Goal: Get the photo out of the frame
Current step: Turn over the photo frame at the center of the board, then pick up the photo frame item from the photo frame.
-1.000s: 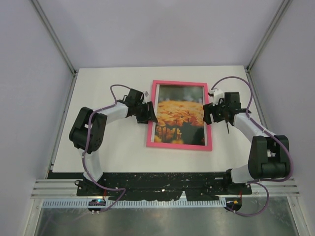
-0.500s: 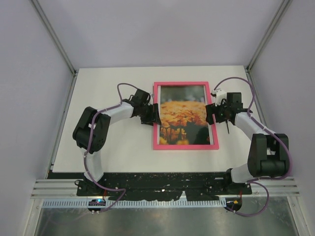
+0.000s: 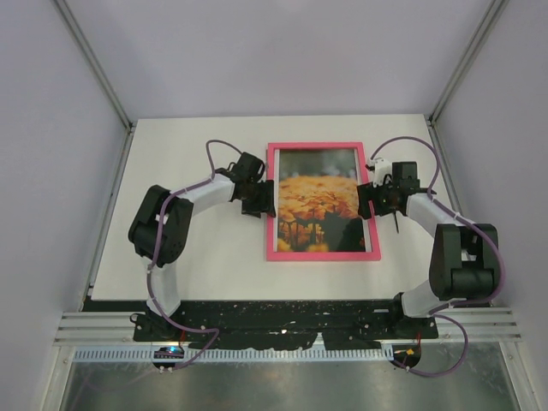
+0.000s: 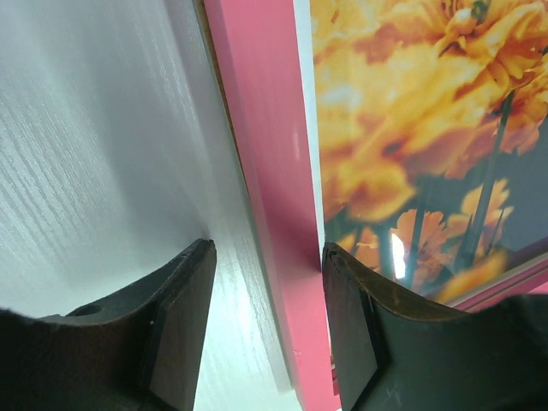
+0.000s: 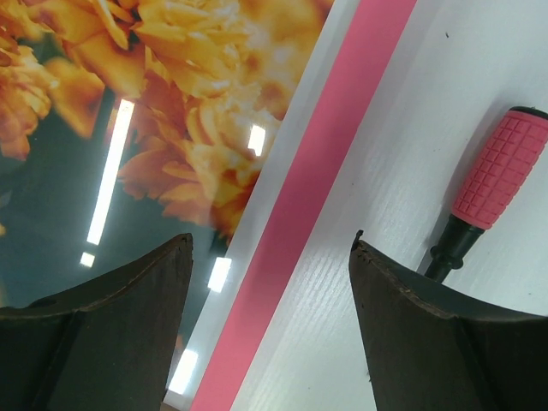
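The pink frame point(image 3: 321, 255) lies flat in the middle of the table, long side running away from me. The photo point(image 3: 318, 197) of orange flowers sits inside it, face up. My left gripper point(image 3: 268, 198) is open at the frame's left rail. In the left wrist view that rail point(image 4: 265, 128) runs between the left gripper's point(image 4: 267, 248) fingers, against the inner one, which overlaps the photo point(image 4: 402, 128). My right gripper point(image 3: 369, 199) is open at the right rail. In the right wrist view its point(image 5: 271, 240) wide jaws straddle the pink rail point(image 5: 325, 163), one finger over the photo point(image 5: 188, 103).
A screwdriver with a pink ribbed handle point(image 5: 501, 180) lies on the white table point(image 3: 188, 257) just right of the frame, close to my right gripper; its dark shaft point(image 3: 396, 224) shows in the top view. Grey walls and metal posts enclose the table.
The frame has slid to the right and turned square to the table, with the left gripper following its left rail. The right gripper stayed at the right rail. Both jaws kept their width.
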